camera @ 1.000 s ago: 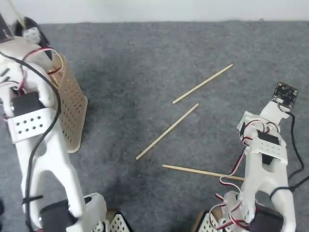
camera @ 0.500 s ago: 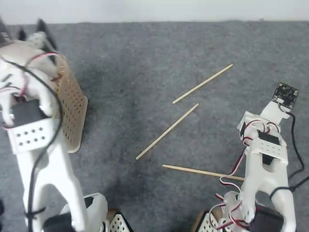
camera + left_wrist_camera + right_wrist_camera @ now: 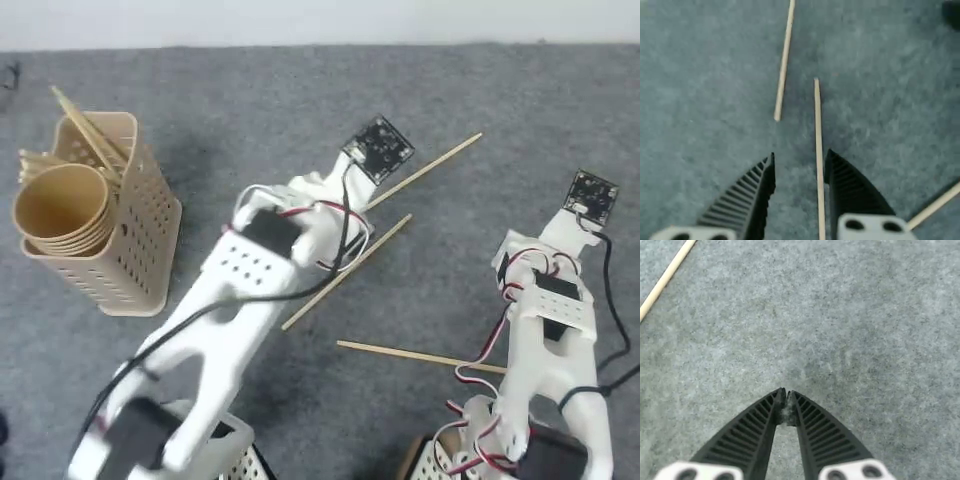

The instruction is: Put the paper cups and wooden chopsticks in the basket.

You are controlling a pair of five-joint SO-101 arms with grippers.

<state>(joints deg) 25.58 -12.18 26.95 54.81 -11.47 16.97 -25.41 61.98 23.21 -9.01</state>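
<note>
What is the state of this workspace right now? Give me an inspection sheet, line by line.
Surface: grey carpet, flat.
Job's things: beige perforated plastic basket upright, holding stacked tan paper cups and several wooden chopsticks. Three more lie loose on the carpet: far chopstick, middle chopstick, near chopstick.
Clutter: nothing seen.
Grippers: left gripper open, fingers either side of the middle chopstick; right gripper shut above bare carpet.
Cables: red, black and white wires run along both arms.
Surroundings: white wall along the carpet's far edge.
</note>
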